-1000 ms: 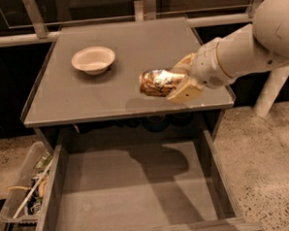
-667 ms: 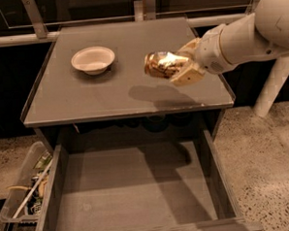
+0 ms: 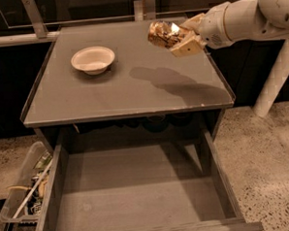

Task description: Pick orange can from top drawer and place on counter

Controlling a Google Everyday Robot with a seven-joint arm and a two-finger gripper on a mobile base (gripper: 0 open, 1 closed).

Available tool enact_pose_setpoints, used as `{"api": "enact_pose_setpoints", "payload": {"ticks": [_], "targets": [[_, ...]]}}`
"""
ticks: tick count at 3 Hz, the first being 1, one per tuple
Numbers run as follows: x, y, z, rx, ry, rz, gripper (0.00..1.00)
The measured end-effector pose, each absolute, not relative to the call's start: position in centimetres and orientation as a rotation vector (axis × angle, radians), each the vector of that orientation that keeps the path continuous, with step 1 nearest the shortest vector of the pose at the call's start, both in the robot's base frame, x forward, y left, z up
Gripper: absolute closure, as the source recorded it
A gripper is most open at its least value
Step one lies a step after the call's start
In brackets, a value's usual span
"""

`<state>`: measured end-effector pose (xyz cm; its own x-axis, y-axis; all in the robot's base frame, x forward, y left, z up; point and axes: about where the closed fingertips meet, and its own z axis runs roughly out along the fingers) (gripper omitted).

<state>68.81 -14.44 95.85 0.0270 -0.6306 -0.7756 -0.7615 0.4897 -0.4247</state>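
Observation:
The orange can point(image 3: 162, 34), shiny orange-gold and dented, lies sideways in my gripper point(image 3: 175, 37). The gripper is shut on the can and holds it in the air above the right rear part of the counter point(image 3: 133, 89). Its cream fingers point(image 3: 187, 47) clasp the can's right end. The can's shadow falls on the counter below it. The top drawer point(image 3: 139, 195) is pulled open under the counter's front edge, and its flat grey bottom is bare. My white arm comes in from the upper right.
A white bowl point(image 3: 93, 59) stands on the counter's left rear part. A clear plastic bin point(image 3: 24, 189) with clutter sits on the floor left of the drawer. A white post point(image 3: 276, 76) stands to the right. Dark cabinets line the back.
My gripper has carried the can up and toward the back of the counter, from near the front right edge to high over the right rear part.

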Motion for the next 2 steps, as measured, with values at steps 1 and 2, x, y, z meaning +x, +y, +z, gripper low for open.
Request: {"api": "enact_pose_setpoints", "payload": {"ticks": [1,2], "targets": [[71.5,-13.5,95.4,-1.171,1.646,0.257,1.0],[72.8,-11.8,94.4,-1.202,1.661,0.305,1.0]]}}
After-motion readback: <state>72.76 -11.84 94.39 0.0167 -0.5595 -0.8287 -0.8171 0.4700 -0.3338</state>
